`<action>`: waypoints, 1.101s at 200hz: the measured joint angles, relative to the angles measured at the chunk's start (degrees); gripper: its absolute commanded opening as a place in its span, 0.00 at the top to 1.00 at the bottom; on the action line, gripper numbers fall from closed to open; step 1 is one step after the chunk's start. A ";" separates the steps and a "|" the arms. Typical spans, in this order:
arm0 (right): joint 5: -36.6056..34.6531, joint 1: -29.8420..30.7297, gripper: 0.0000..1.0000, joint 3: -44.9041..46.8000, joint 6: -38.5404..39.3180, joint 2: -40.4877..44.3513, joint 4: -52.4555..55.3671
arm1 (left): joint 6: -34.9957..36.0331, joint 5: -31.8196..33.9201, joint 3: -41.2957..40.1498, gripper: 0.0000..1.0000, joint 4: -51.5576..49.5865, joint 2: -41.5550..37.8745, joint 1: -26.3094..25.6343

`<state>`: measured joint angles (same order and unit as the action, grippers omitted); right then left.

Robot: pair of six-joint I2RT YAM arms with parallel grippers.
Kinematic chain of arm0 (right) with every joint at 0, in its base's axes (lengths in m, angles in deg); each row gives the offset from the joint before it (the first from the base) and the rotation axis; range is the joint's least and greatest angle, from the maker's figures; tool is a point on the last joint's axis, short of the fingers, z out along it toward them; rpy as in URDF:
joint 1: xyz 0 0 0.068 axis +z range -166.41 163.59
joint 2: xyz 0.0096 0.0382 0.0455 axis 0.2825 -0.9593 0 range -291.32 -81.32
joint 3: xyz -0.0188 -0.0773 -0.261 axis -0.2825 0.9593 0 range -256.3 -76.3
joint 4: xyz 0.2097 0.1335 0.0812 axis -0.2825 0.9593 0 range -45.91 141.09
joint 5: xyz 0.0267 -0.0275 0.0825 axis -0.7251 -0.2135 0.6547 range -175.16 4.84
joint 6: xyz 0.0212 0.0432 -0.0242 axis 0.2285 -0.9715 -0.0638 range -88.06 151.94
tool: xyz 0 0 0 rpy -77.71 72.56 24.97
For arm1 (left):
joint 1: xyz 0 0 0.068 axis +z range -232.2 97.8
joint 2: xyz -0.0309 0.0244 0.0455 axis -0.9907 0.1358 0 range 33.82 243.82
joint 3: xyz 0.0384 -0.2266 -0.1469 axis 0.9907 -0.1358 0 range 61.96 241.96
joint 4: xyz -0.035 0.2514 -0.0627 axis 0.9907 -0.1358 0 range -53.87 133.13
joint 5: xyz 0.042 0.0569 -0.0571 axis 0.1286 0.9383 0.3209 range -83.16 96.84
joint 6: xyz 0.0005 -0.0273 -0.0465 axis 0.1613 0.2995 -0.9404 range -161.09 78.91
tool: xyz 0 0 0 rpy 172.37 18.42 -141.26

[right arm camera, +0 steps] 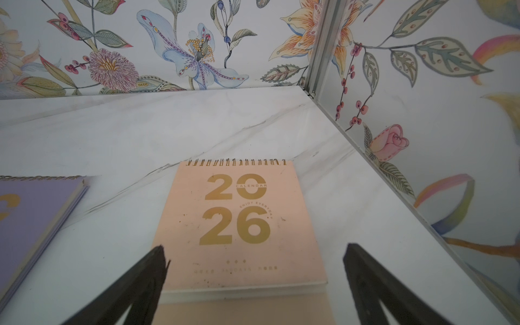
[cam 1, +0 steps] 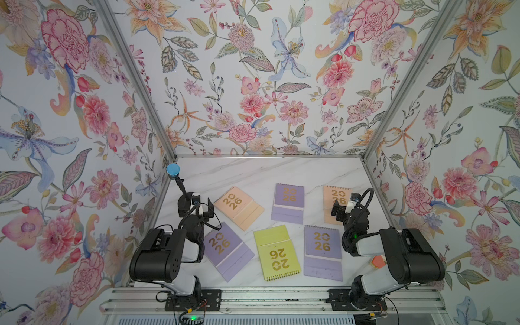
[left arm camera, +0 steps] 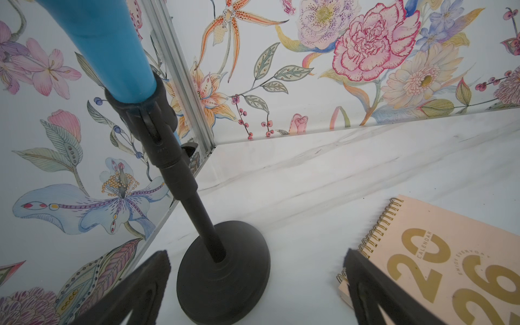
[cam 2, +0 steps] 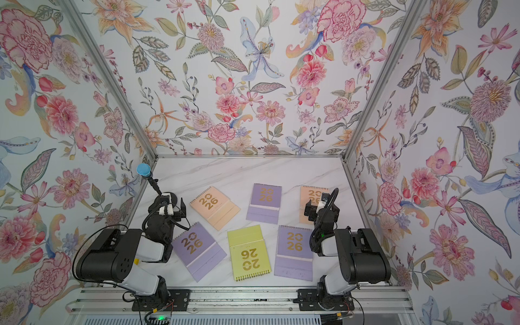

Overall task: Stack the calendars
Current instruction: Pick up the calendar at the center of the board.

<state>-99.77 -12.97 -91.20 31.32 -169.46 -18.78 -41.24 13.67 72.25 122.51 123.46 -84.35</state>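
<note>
Six calendars lie flat and apart on the table, nothing stacked yet. My right gripper hangs released, jaws wide and empty, over the near end of the right peach calendar, close to the right wall. My left gripper is just as wide and empty. It points at the black stand with the blue top, and the left peach calendar is just off to one side. Here's what worries me. These things are thin and the marble looks slick, so closing on an edge may just skate the calendar toward the wall instead of lifting it. The folded base flap could flop open mid-carry and drag. On the left, one careless swing knocks that stand over onto the calendars. The yellow-green calendar lies turned the opposite way, so its wire spine would land on the wrong end and leave the pile rocking. And the orange box sits tucked beside the right arm, easy to clip on a pull-back.
</note>
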 measured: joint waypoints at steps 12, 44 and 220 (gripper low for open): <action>0.00 0.00 0.01 0.00 0.00 0.00 0.00 | 0.00 0.00 0.00 0.00 0.00 0.00 0.00; 0.00 0.00 0.01 0.00 0.00 0.00 0.00 | 0.00 0.00 0.00 0.00 0.00 0.00 0.00; -10.62 22.25 0.01 -21.29 -10.27 25.16 56.06 | -8.39 11.82 17.84 0.00 -52.52 -36.74 -4.63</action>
<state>-110.39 9.28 -112.49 21.04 -144.30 37.28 -49.63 25.50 90.08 69.98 86.72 -88.98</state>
